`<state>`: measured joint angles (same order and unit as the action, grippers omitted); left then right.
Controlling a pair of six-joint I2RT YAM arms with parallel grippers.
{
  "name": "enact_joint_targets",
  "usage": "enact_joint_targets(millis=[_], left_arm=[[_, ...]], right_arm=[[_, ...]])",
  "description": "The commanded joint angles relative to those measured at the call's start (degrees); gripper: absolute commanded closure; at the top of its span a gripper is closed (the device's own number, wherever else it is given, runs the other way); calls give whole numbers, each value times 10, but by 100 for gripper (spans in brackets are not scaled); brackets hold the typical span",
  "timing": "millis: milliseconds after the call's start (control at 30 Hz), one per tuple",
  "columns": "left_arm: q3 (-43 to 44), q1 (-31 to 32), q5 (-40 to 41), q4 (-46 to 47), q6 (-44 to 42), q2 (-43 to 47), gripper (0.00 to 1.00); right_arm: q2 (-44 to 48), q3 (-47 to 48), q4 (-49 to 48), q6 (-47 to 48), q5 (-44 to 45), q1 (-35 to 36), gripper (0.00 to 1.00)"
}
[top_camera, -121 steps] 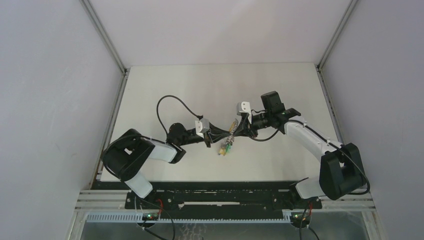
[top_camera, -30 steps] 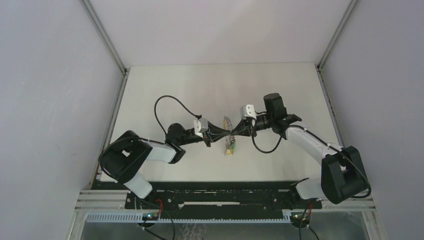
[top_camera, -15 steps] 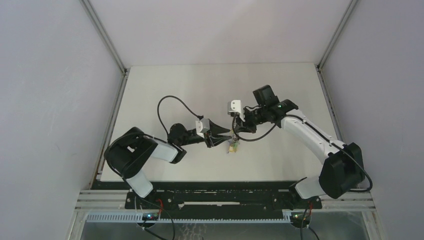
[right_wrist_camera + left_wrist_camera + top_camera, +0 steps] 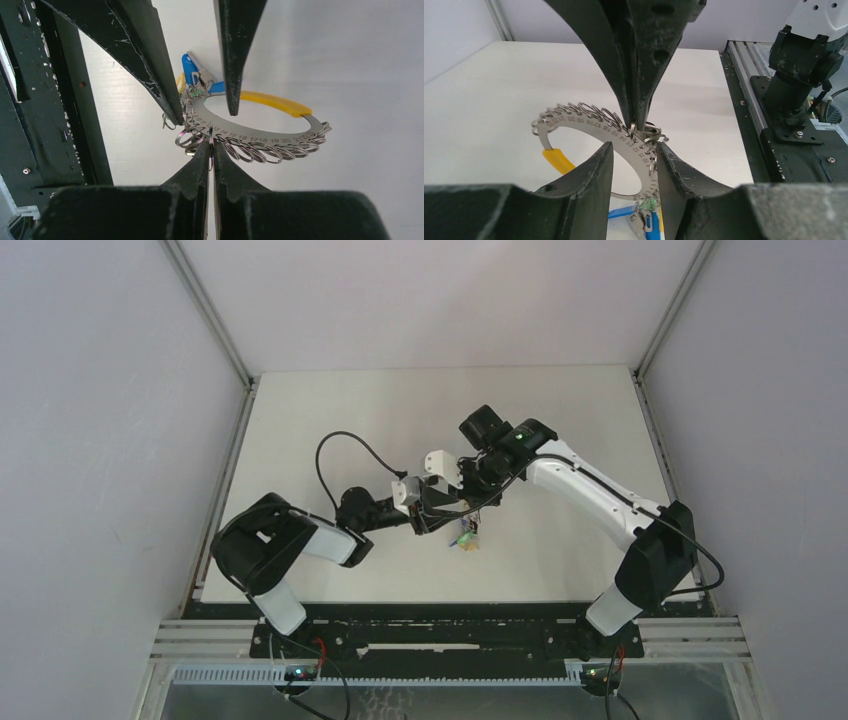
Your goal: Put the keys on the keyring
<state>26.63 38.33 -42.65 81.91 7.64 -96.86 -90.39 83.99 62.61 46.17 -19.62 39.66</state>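
Observation:
The keyring (image 4: 589,122) is a flat silvery numbered crescent edged with small split rings, with a yellow band (image 4: 556,159) and blue and green tags (image 4: 651,222). It hangs between both grippers above the table in the top view (image 4: 466,535). My left gripper (image 4: 634,147) straddles its band, one finger inside the hole and one on the outer edge. My right gripper (image 4: 211,142) is shut on a thin split ring at the crescent's edge (image 4: 270,131). In the top view the left gripper (image 4: 447,512) and right gripper (image 4: 470,502) meet tip to tip. The loose black-headed key is hidden.
The white table (image 4: 400,410) is walled on three sides. A black rail (image 4: 440,625) runs along the near edge with both arm bases; the right base shows in the left wrist view (image 4: 799,65). A black cable (image 4: 330,445) loops above the left arm.
My right arm has swung left and toward the far side, and its wrist has turned. Its gripper now meets the ring from above. My left gripper has stayed in place with the keyring.

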Motion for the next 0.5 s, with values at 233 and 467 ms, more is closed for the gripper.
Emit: enact_joint_targets(millis=[233, 467], left_arm=[[13, 2, -16, 29, -7, 2, 63], [20, 9, -23, 28, -6, -3, 66]], right_arm=[[-7, 38, 16, 13, 14, 24, 100], [1, 35, 7, 24, 0, 27, 100]])
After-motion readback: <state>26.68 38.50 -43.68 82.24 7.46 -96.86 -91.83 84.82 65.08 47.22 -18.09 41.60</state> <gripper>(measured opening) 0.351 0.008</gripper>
